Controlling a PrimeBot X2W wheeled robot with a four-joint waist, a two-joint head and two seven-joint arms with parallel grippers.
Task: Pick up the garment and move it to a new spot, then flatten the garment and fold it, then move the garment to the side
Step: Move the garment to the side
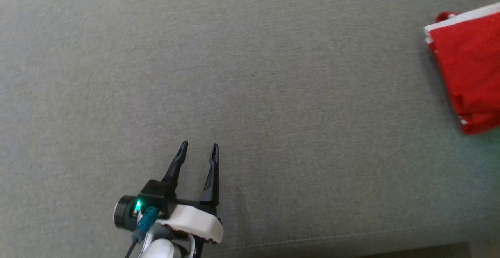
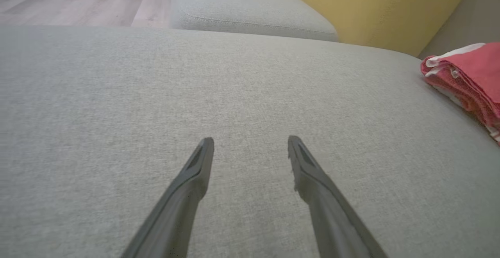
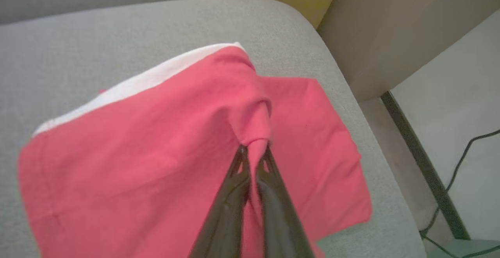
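Grey cushion (image 1: 273, 74) — red garment (image 3: 148, 141) pinched in right pincer (image 3: 254, 148), well apart from spread left pincer (image 1: 199, 145).

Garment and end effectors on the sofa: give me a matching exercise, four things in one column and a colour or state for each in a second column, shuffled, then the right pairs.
Column one
1. left end effector
2. right end effector
3. garment
4. back cushion

Column two
A. yellow
B. open, holding nothing
C. red with a white band along one edge
D. shut, pinching up a fold of fabric

Pairs: 1-B, 2-D, 3-C, 4-A
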